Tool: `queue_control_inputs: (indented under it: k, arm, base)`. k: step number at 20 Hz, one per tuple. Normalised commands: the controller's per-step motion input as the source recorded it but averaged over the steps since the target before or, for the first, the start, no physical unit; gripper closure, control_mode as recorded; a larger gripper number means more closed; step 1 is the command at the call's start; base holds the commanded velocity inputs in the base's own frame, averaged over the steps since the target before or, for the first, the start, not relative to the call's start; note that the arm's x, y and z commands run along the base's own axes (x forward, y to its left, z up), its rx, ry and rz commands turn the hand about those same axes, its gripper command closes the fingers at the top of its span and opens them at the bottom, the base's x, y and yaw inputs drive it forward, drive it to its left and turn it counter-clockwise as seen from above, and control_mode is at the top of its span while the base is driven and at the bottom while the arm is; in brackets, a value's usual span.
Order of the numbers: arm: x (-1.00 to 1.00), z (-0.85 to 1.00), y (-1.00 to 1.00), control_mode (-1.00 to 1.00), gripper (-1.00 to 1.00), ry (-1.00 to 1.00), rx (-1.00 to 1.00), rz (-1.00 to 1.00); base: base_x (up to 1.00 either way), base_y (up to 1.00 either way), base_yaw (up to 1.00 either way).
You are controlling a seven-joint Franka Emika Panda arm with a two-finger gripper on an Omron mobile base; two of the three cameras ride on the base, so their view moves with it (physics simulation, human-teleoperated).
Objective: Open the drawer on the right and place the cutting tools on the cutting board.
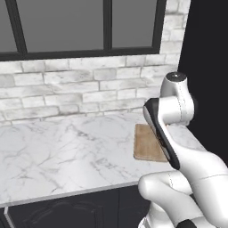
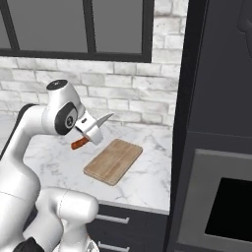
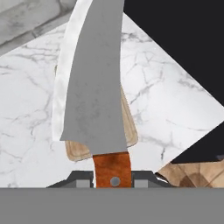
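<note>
— One small knife [image 2: 91, 130] with a reddish-brown handle and silver blade is up in the air. My tool [image 2: 89, 132] is clenched on its handle, just above the near left end of the thin light-brown wooden cutting board [image 2: 114, 161].

— Which step is that?

— I judge it the carry to the board, which lies on the white marbled table [image 2: 147, 179] near the dark tall cabinet [image 2: 216, 123].

— Next?

— I'd bring it lower over the board's middle, level the blade, then let go.
</note>
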Motion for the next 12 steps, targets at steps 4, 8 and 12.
queue_control_inputs:
  k: [4, 8, 12]
  arm:
    - [0.17, -0.23, -0.08, -1.00, 1.00, 0.00, 0.00, 0.00]
    - [0.10, -0.33, 0.00, -1.00, 1.00, 0.00, 0.05, 0.00]
    - [0.07, -0.41, 0.00, -1.00, 1.00, 0.00, 0.05, 0.00]
  base:
    - [0.00, 0.00, 0.00]
    - [0.00, 0.00, 0.00]
    - [0.00, 0.00, 0.00]
